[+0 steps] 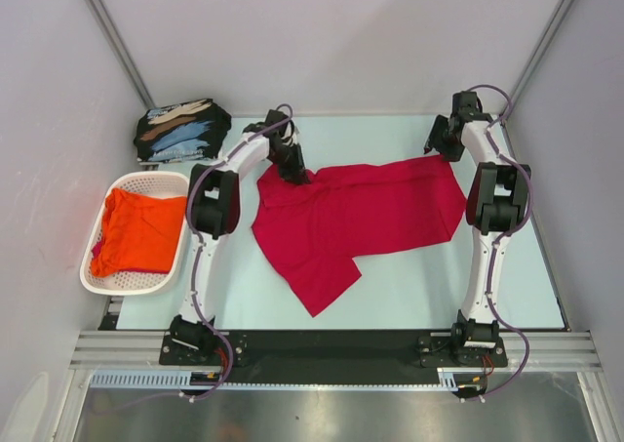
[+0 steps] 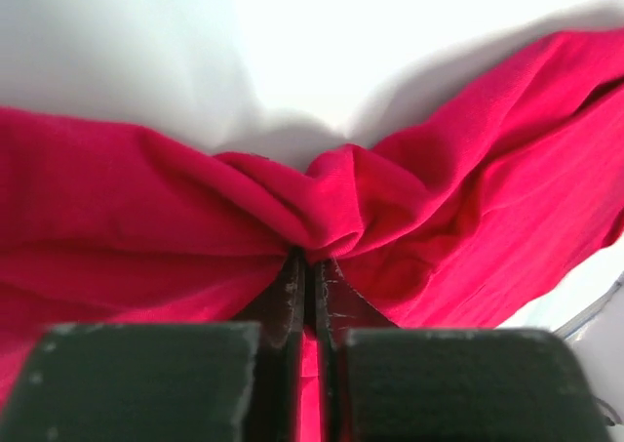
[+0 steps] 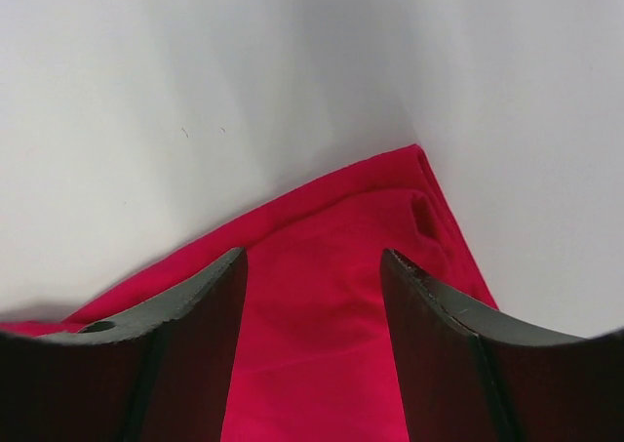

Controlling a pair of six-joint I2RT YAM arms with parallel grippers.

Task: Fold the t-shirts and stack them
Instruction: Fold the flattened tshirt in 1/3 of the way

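Three lots of clothing show from above: one red shirt (image 1: 361,222), one orange shirt (image 1: 136,232) and one folded black bundle (image 1: 180,130) with light-blue and tan prints; how many shirts are in that bundle cannot be told. There is one white basket (image 1: 132,284) and two arms, each with one pincer. The red shirt lies in the middle of the pale counter (image 1: 419,286), spread unevenly and creased, with one part hanging towards the lower middle of the frame and its long side running to the upper right. The orange shirt is crumpled inside the basket at the left, and the black bundle sits at the upper left beyond it. The left pincer (image 2: 310,276) is clamped together on a gathered fold at the red shirt's upper left edge, the cloth puckering around its tips. The right pincer (image 3: 312,305) stands apart above the shirt's upper right corner, red cloth showing between its fingers, holding nothing
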